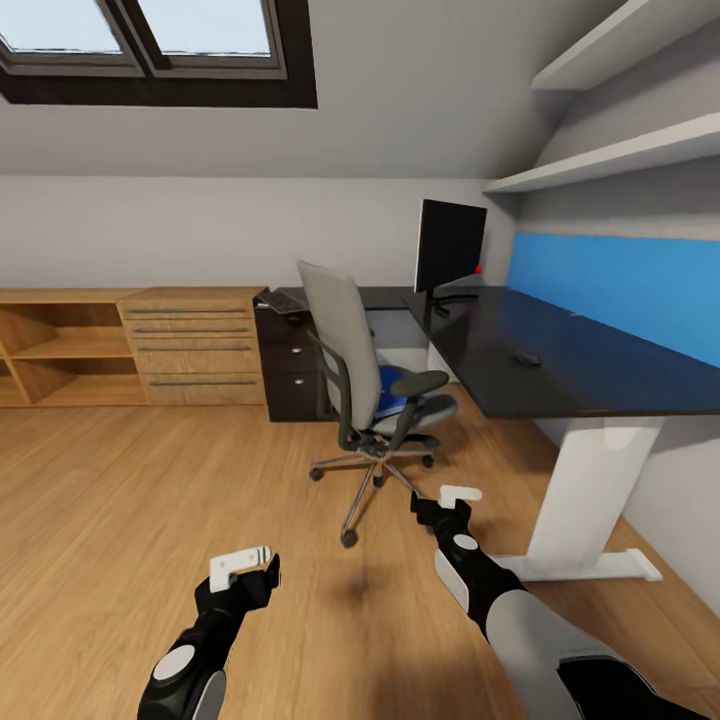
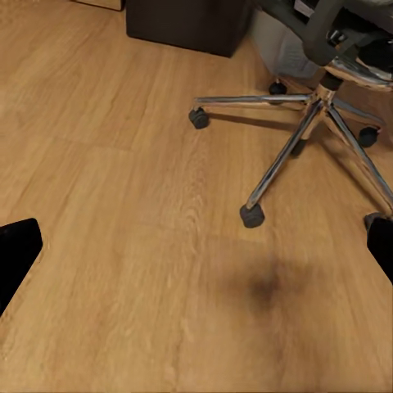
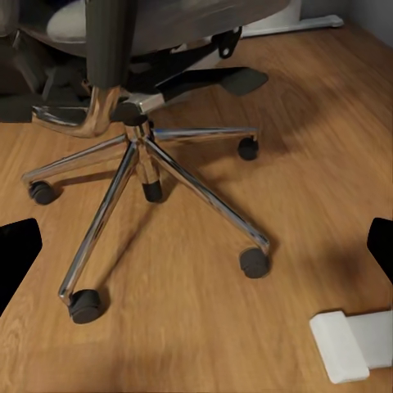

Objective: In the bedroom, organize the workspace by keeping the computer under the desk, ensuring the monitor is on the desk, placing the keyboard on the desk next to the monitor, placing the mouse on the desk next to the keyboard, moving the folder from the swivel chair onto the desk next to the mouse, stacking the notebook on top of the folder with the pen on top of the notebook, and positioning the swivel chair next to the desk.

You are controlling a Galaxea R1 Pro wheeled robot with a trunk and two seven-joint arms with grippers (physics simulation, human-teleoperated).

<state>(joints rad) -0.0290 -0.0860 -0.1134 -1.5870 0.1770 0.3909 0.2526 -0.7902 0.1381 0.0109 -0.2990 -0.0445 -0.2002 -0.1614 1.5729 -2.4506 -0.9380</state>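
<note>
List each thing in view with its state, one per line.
monitor: upright on the desk, screen dark
keyboard: lying on the desk's far wing
mouse: on the desk
folder: lying on the swivel chair seat
left claw: open, empty
right claw: open, empty

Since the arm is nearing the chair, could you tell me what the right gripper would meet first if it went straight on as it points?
Probably the bare wood floor between the chair's chrome legs; the right gripper is open and angled down at it. Depth is unclear, so it might graze a leg or caster.
</note>
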